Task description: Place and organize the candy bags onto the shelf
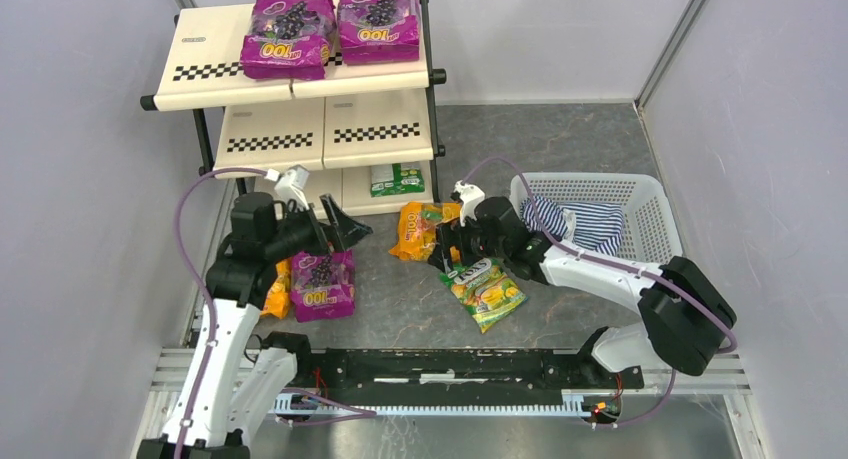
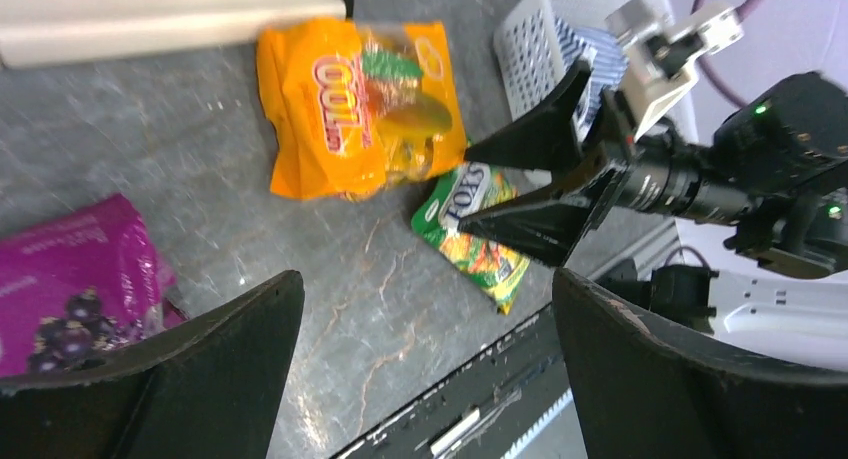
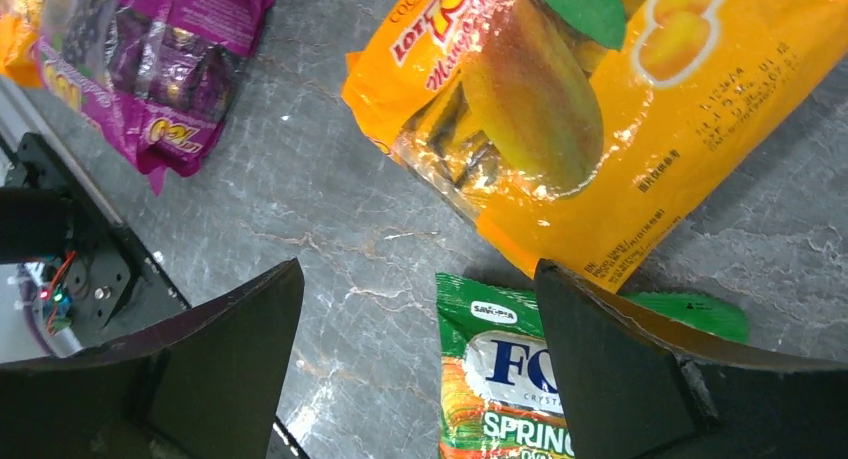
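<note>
Candy bags lie in many spots. Two purple bags [image 1: 290, 34] with a grape picture sit side by side on the top of the shelf [image 1: 200, 54]. A small green bag [image 1: 397, 179] lies on its lowest level.

More bags are down on the grey counter [image 1: 560, 139]. A third purple bag [image 1: 322, 284] lies under my left arm [image 1: 215, 309], with a half-hidden orange bag [image 1: 277, 291] just beside it. A shiny orange mango bag [image 3: 600, 109] lies in front of the shelf. A green fruit bag [image 1: 487, 291] touches its near corner.

My left arm is bent over the third purple bag. Its jaws are wide apart, hold nothing and point across at the other arm.

My right arm [image 1: 600, 269] reaches in from beside the white basket [image 1: 640, 194]. Its jaws hang low where the orange mango bag and the green fruit bag meet. They are wide apart too and hold nothing.
</note>
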`<state>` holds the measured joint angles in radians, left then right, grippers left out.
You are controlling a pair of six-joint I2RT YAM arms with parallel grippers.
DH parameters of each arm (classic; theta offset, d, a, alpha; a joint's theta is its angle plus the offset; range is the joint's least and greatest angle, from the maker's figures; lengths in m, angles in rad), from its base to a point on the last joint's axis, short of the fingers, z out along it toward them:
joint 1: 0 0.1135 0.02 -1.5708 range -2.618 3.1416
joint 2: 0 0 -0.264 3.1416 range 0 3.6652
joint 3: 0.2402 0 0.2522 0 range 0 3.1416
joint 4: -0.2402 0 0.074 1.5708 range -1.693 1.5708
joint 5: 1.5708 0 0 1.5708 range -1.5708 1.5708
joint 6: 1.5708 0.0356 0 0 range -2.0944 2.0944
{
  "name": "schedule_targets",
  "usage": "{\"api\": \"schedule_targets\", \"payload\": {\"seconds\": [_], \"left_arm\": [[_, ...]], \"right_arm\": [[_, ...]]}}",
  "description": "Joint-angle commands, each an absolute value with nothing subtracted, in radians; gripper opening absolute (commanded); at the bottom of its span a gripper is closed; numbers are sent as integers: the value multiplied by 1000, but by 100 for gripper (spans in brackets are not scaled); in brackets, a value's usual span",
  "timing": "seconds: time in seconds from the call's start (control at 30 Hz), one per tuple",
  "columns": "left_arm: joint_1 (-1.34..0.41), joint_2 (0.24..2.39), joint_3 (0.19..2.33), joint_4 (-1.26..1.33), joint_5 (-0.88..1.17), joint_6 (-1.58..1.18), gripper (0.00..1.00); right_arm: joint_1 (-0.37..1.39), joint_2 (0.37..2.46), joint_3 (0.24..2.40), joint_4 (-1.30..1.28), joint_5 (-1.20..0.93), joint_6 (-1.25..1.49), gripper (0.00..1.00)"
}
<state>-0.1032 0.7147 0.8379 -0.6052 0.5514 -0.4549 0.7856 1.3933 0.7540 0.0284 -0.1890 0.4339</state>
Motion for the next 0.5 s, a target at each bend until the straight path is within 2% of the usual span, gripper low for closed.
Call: {"api": "schedule_targets", "payload": {"seconds": [0.0, 0.23, 0.33, 0.47], "left_arm": [[-150, 771, 774, -522, 630, -448, 100], [-208, 833, 758, -520, 616, -445, 100], [-210, 847, 756, -522, 605, -448, 100], [-210, 867, 757, -534, 567, -453, 100]], "right_arm": [[794, 1375, 717, 97, -11, 486, 93], [759, 1317, 721, -18, 192, 478, 93], [695, 1311, 671, 79, 106, 496, 93], [645, 1414, 711, 151, 15, 491, 90]]}}
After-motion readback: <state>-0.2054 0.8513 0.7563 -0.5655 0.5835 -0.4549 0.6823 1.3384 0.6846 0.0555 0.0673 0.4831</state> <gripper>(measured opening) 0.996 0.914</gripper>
